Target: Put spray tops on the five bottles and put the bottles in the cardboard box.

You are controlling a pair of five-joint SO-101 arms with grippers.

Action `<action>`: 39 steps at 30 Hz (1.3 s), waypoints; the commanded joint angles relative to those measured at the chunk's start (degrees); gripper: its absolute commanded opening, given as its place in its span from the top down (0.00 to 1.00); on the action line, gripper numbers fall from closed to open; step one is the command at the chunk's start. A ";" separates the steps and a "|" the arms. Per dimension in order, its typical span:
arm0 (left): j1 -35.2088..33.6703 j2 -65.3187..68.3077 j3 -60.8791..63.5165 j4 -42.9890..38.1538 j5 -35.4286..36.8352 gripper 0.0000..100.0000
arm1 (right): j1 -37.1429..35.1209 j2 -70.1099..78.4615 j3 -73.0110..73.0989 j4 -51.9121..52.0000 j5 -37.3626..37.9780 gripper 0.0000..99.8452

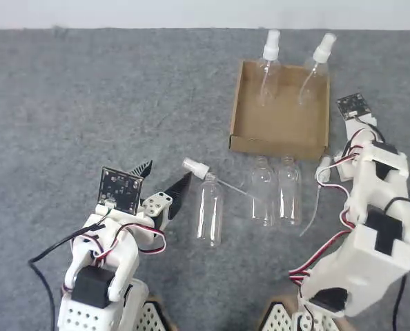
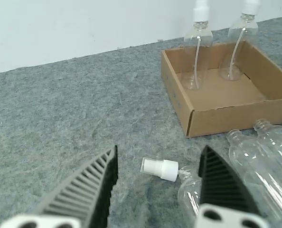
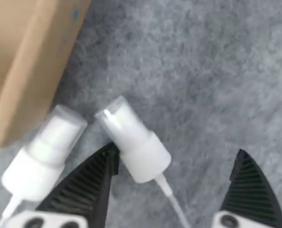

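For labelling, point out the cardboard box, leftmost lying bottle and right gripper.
cardboard box (image 1: 277, 145), high view, front wall.
leftmost lying bottle (image 1: 210, 212), high view, clear body.
right gripper (image 3: 174, 159), right wrist view, midway between fingertips.

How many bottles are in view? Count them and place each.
5 bottles. Two stand in the box, one beside the other; two lie side by side before it; one lies by the left gripper. None looks hidden.
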 commanded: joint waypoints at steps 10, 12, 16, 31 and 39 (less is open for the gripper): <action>-0.26 -0.70 -0.48 -1.76 -0.35 0.75 | 0.66 0.31 -1.49 -2.59 7.47 0.93; -0.26 -0.70 -0.48 -1.76 -0.35 0.75 | 1.36 0.13 -1.23 -2.33 7.38 0.97; -0.26 -0.70 -0.48 -1.76 -0.35 0.75 | 3.82 -1.36 -2.99 1.63 7.21 0.97; -3.60 -0.70 -1.01 -2.02 -0.26 0.75 | -12.26 -37.32 -10.29 41.98 -12.48 0.97; -10.46 -0.70 -3.47 -0.88 -0.18 0.77 | -44.79 -40.04 -10.46 43.12 -28.48 0.97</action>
